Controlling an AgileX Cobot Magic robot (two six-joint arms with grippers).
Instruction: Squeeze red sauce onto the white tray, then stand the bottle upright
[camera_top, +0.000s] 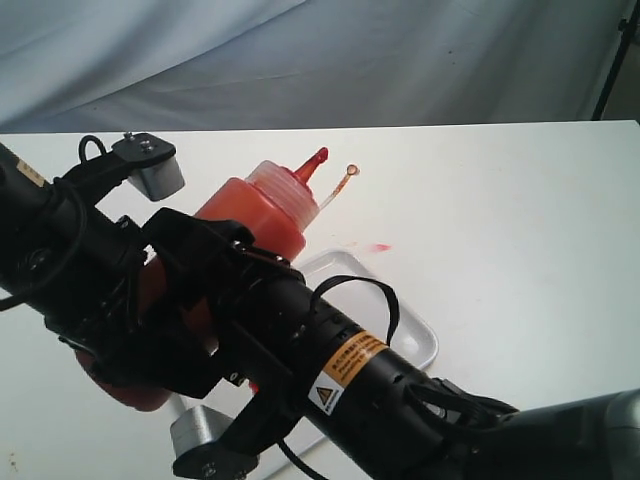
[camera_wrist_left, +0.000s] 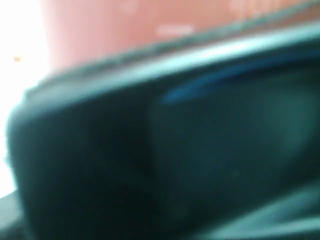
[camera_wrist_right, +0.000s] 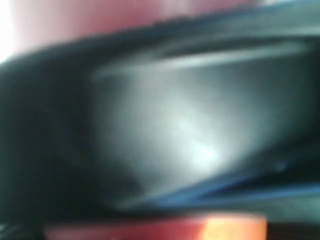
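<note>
White table (camera_top: 520, 220) fills the scene, and both black arms crowd in at the near left. The left gripper (camera_top: 120, 270) and right gripper (camera_top: 215, 330) are each clamped round the bottle's fat body, jaws spread fairly wide to take it, pads hidden behind the housings. The white tray (camera_top: 408, 338) lies flat near the middle, mostly covered by the right arm. The bottle (camera_top: 255, 215) is up off the table, tilted above the tray's left end, nozzle (camera_top: 312, 165) aimed far and right, tip cap (camera_top: 352, 170) dangling beside it. A smear of red sauce (camera_top: 380, 247) sits on the table just beyond the tray's far edge. Both wrist views are a blur
</note>
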